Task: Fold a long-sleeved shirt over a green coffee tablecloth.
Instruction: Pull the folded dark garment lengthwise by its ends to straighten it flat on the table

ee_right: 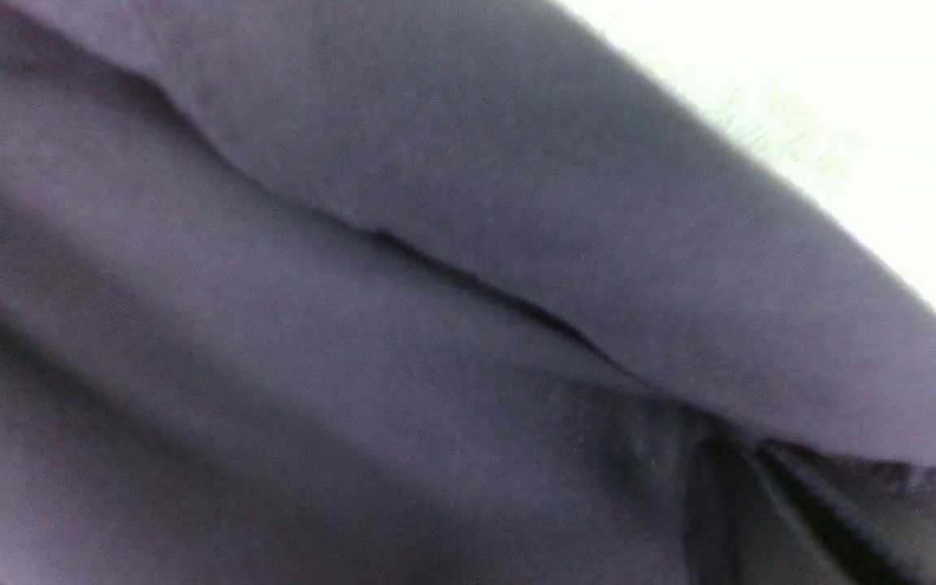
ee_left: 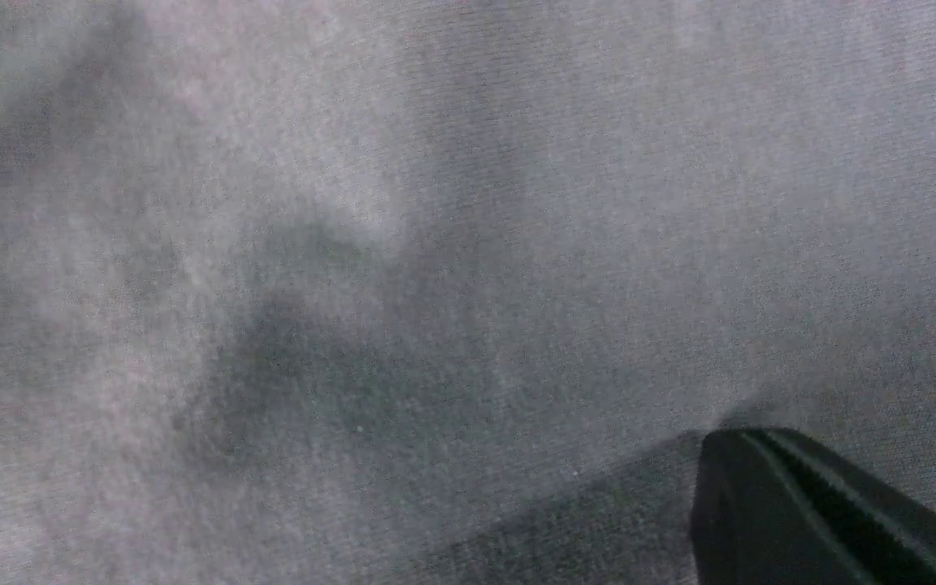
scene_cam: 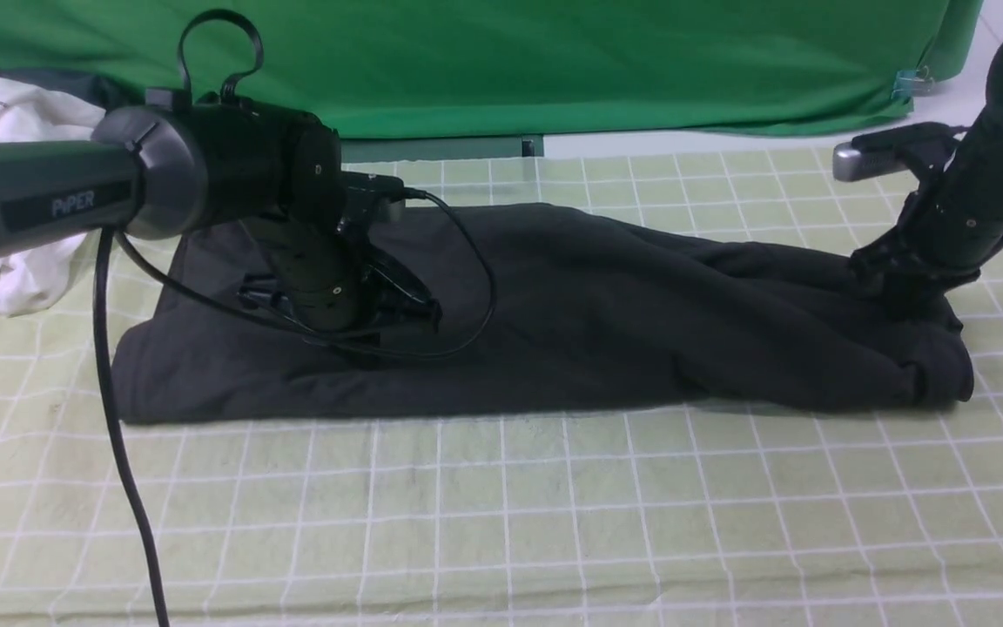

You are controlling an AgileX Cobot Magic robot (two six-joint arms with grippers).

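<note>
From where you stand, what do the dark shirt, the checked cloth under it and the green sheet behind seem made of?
Shirt: matte knit, probably cotton; fine ribbing shows close up, with soft folds.
Checked cloth: dull woven fabric, perhaps cotton or a blend; it wrinkles lightly.
Green sheet: smooth fabric, fibre unclear; it hangs in creases.

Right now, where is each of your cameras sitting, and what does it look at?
Front view: between my two arms, looking forward over the black shirt and checked tablecloth; both arms and grippers show.
Left wrist view: on my left wrist, looking close at dark cloth; the tips of my left gripper show.
Right wrist view: on my right wrist, looking at dark folds and a bright patch; part of my right gripper shows.
Both wrist views share the shirt.
</note>
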